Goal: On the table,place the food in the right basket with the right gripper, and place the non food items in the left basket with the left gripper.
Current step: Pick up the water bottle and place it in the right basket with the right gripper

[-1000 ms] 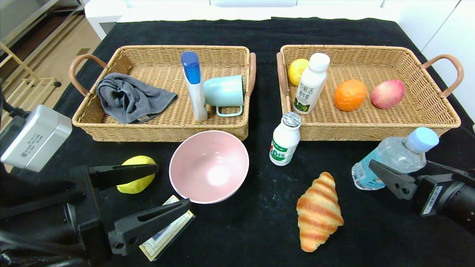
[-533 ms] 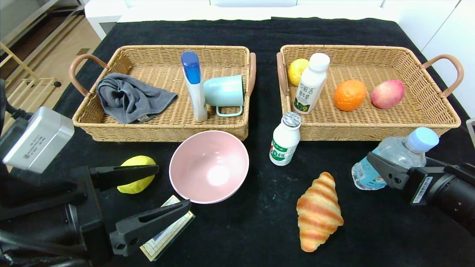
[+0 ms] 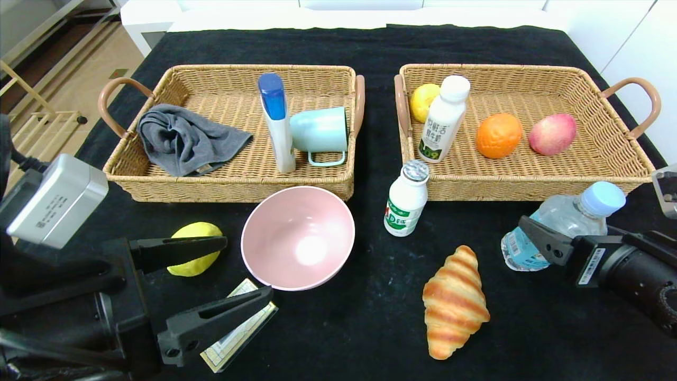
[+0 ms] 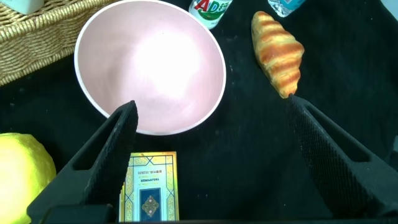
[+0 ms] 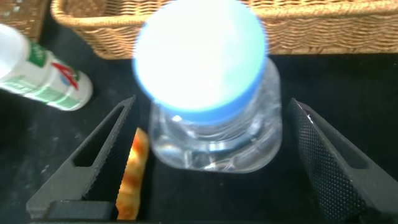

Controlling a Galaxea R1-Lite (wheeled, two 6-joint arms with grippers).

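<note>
My right gripper (image 3: 565, 228) is open and straddles a clear water bottle (image 3: 568, 218) with a pale blue cap, standing at the right front of the table. The bottle (image 5: 211, 134) sits between the jaws without touching them. A croissant (image 3: 455, 301) lies near the front, and a small white drink bottle (image 3: 406, 203) stands by the right basket (image 3: 529, 188). My left gripper (image 3: 247, 266) hangs open above a gold card box (image 4: 149, 190), next to a pink bowl (image 3: 298, 236) and a yellow lemon (image 3: 194, 255). The left basket (image 3: 232, 189) is behind the bowl.
The left basket holds a grey cloth (image 3: 185, 138), a blue-capped white bottle (image 3: 277, 121) and a mint cup (image 3: 320, 131). The right basket holds a lemon (image 3: 423, 100), a milk bottle (image 3: 443, 119), an orange (image 3: 498, 135) and a peach (image 3: 551, 134). A black cloth covers the table.
My right gripper has slid forward and leftward, further around the water bottle. The left gripper has barely shifted, and the objects lie where they were.
</note>
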